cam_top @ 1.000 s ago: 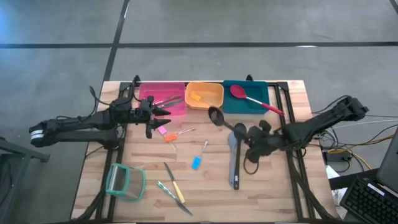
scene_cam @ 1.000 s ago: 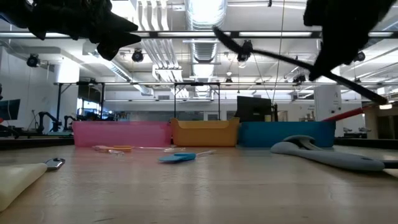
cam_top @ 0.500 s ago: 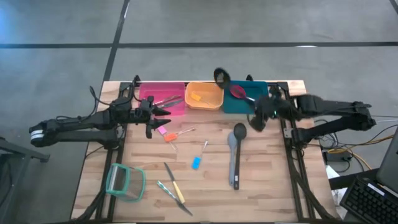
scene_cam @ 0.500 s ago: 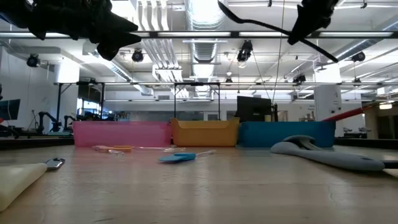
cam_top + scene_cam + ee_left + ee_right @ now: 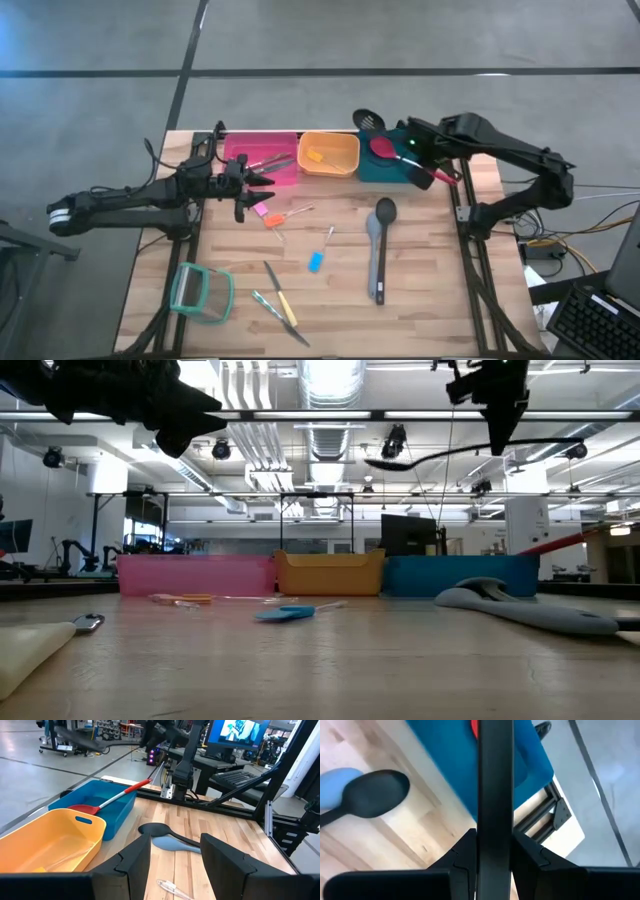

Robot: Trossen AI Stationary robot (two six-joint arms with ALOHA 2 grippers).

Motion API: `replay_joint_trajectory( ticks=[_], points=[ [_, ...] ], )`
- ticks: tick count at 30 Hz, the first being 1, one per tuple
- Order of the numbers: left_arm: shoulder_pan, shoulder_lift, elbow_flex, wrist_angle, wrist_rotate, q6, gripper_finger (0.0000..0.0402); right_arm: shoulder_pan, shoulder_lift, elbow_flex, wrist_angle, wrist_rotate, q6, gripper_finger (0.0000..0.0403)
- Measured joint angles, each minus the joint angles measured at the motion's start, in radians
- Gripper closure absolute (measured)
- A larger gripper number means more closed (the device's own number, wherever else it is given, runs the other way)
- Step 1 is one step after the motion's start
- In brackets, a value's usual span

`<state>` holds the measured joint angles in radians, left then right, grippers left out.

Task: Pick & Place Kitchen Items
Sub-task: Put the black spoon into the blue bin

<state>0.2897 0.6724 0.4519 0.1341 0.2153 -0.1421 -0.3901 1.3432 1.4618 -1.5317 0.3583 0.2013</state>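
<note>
Carrying a black slotted spoon pinched in the right gripper over the teal bin, probably next lowering and releasing; left gripper spread, waiting.

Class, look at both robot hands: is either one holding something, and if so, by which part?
The right hand grips a black slotted spoon by its handle, raised above the teal bin. The left hand is open and holds nothing.
</note>
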Motion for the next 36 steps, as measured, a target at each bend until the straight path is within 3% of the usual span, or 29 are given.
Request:
replay_joint_trajectory(
  ticks=[11, 19, 36],
  points=[
    [0.0, 0.0, -0.006, -0.001, 0.0, 0.0, 0.0225, -0.096, 0.079, -0.047, 0.002, -0.058, -0.037, 0.0328],
    [0.0, 0.0, -0.01, 0.0, 0.0, 0.0, 0.0225, -0.154, 0.062, -0.17, 0.064, -0.117, -0.075, 0.0328],
    [0.0, 0.0, -0.013, 0.007, 0.0, 0.0, 0.0225, -0.283, 0.064, -0.412, 0.332, -0.178, -0.216, 0.0328]
  ],
)
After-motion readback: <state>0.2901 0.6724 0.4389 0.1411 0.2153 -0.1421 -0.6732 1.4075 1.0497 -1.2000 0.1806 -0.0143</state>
